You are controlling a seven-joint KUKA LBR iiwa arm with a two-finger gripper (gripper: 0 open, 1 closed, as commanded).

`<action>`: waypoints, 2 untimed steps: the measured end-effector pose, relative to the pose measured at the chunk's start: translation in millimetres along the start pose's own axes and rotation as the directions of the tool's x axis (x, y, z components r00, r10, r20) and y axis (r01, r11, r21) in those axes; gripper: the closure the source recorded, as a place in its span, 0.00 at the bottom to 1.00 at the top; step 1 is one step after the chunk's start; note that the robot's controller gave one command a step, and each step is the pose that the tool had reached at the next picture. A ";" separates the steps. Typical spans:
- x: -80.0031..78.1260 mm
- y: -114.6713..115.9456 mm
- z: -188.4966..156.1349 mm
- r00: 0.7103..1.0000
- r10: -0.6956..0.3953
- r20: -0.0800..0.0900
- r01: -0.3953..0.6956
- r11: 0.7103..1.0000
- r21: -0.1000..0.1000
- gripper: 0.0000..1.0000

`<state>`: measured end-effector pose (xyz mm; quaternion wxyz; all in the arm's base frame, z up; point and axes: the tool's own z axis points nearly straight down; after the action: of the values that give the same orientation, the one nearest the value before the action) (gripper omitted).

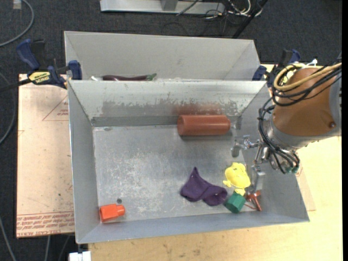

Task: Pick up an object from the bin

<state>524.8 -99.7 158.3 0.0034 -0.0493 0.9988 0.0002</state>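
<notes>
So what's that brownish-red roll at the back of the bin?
The roll is a smooth, reddish-brown cylinder with rounded ends, plastic by the look of it. It lies on its side on the bin floor, lengthwise against the foot of the far wall, right of centre. No other thing touches it.

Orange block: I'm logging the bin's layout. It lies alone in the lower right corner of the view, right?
No. The camera view shows the orange block lying alone in the lower left corner of the bin, not the lower right.
</notes>
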 end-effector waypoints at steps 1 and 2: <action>6.5 30.2 41.9 0.999 0.032 -0.002 -0.032 0.999 0.003 0.00; 5.9 56.2 72.5 0.998 -0.069 0.001 0.069 0.998 -0.004 0.00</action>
<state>513.9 -44.4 85.8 0.0038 -0.0837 0.9965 0.0019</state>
